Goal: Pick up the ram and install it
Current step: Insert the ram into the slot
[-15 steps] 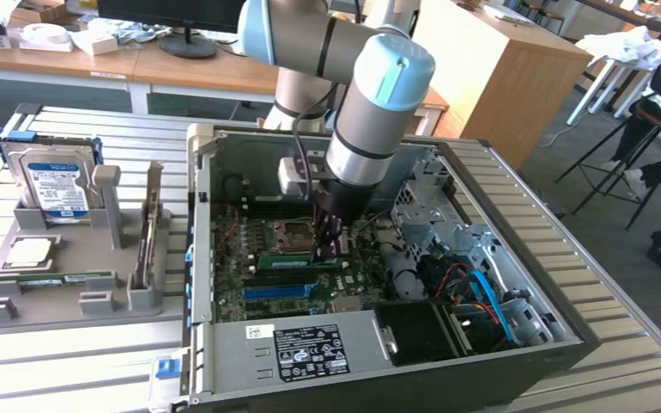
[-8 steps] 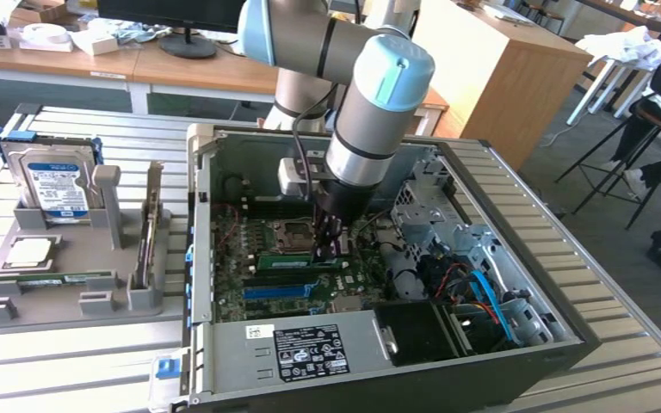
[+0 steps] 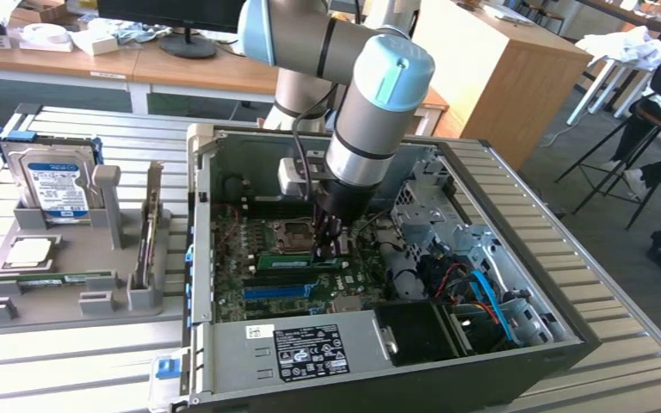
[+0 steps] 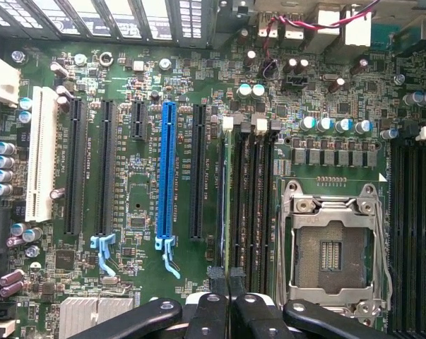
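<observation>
Slatted table point(image 3: 66, 370) carries open computer case point(image 3: 560, 344) and grey parts tray point(image 3: 32, 310) (on exterior view's left). Arm point(image 3: 365, 120) reaches down into case. Gripper point(image 4: 229, 279) sits low over motherboard point(image 4: 135, 205) – fingers point(image 4: 216, 282) pressed almost together, pinching top edge of ram point(image 4: 225, 191). Ram stands on edge along memory slot, between long black slot and empty processor socket point(image 4: 333, 247). Second green stick point(image 3: 49, 277) lies in tray.

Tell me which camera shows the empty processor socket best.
The wrist view: it looks straight down on the processor socket, nearly whole, metal frame and contacts showing. The exterior view shows the socket at a slant, close beside the claw.
</observation>
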